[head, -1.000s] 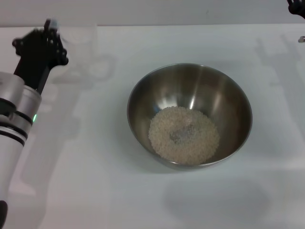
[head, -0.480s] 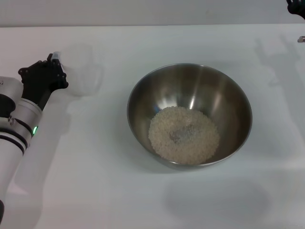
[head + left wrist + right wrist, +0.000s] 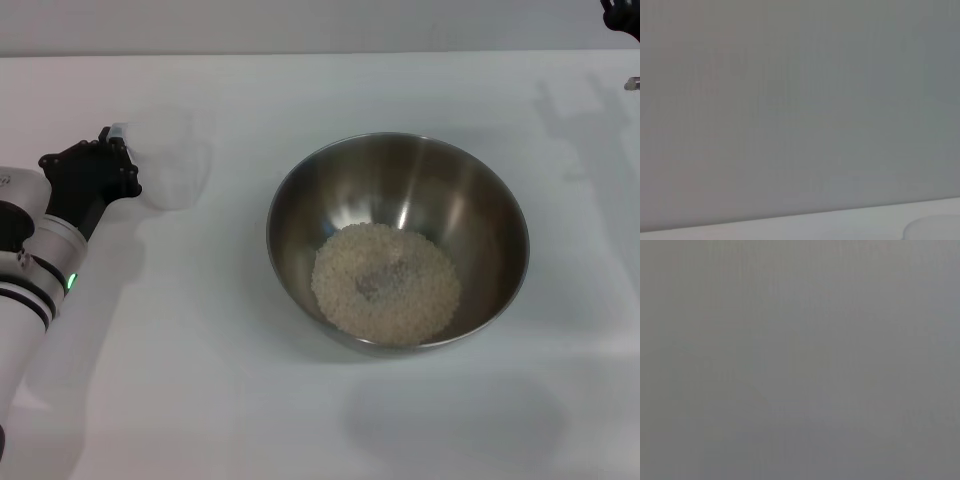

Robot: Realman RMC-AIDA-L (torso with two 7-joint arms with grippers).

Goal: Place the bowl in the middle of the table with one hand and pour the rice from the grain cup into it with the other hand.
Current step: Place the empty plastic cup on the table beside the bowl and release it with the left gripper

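The steel bowl stands in the middle of the white table, and a mound of rice covers its bottom. Left of the bowl is the clear grain cup, upright, low at the table surface and looking empty. My left gripper is at the cup's left side, shut on its handle. Only a black part of my right gripper shows, in the far right corner, well away from the bowl. Neither wrist view shows any fingers.
Bare white tabletop lies all around the bowl. A pale wall runs along the table's far edge. The left wrist view shows mostly grey wall with a strip of table at its lower edge.
My left arm has come down and drawn back toward me with the grain cup, bringing it from a raised spot down to the table. The bowl, the rice and the right arm have not moved.
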